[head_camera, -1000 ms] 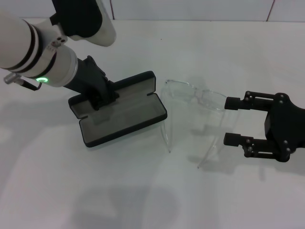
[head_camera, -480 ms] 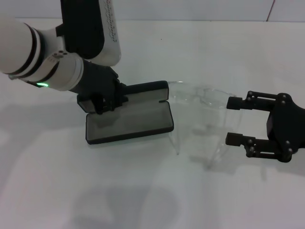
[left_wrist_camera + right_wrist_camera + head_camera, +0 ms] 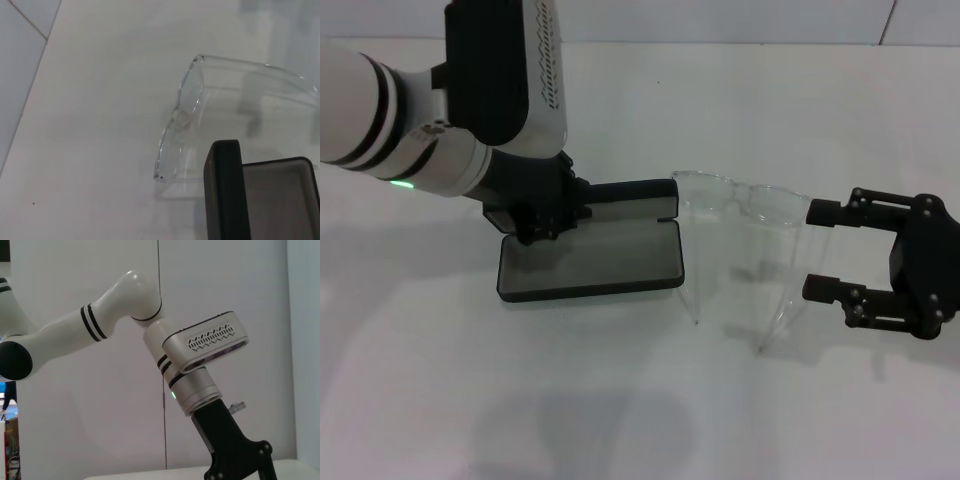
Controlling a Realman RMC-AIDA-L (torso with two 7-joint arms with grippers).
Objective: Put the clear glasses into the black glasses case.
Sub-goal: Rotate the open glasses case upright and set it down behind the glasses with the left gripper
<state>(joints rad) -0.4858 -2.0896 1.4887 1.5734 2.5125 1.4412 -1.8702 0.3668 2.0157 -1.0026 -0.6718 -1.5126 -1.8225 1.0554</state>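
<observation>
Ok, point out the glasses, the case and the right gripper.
glasses (image 3: 765,203): head view, on the front lens nearer the right gripper.
case (image 3: 590,262): head view, on the grey lining of the open tray.
right gripper (image 3: 817,250): head view, midway between its open fingertips.

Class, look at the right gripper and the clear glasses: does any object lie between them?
Nothing visible does. The right gripper sits open beside the clear glasses, with only bare table between. The black glasses case lies open on the glasses' far side, at the left gripper.

Lab-like robot bench: plain white table (image 3: 620,400), bare white wall (image 3: 75,430)
</observation>
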